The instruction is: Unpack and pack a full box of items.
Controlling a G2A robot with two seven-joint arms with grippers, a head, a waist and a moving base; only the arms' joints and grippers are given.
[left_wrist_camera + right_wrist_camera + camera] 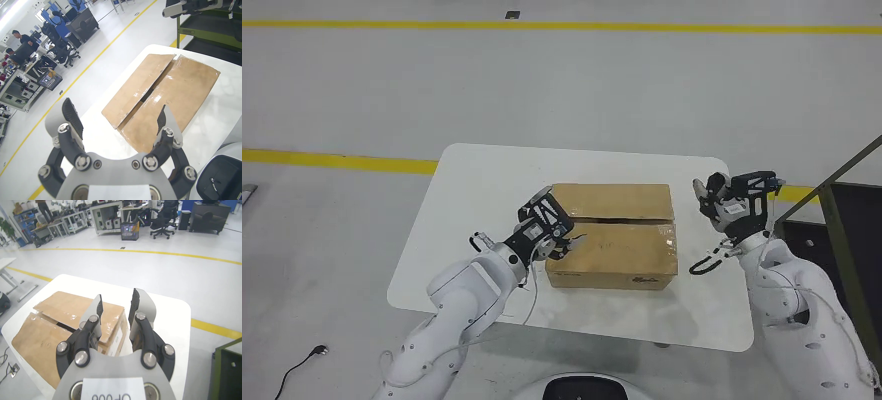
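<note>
A: Where does the box (612,240) sit?

B: About the middle of the counter (482,180), long side running left to right, both top flaps down. A dark slit (148,93) shows along the seam between the far flap (140,81) and the near flap (181,89). The far one looks to ride a little higher.

A: So which step is this?

B: By the look of it, the very start of unpacking. Nothing is out and the box is not yet opened.

A: And the tools?

B: The left tool (115,111) hangs at the box's left end, by the near flap's edge, spread wide and holding nothing. Whether it touches the cardboard cannot be told. The right tool (117,298) is off the right end, raised and apart from the box, its gap narrow, also empty.

A: What does the next move ask for?

B: Probably a fingertip worked into that slit or under the higher flap's edge, then a lift outward. The top looks glossy with tape, so a finger may slide; a shallow angle should help. The other tool could steady the box so it doesn't skate on the smooth counter.
</note>
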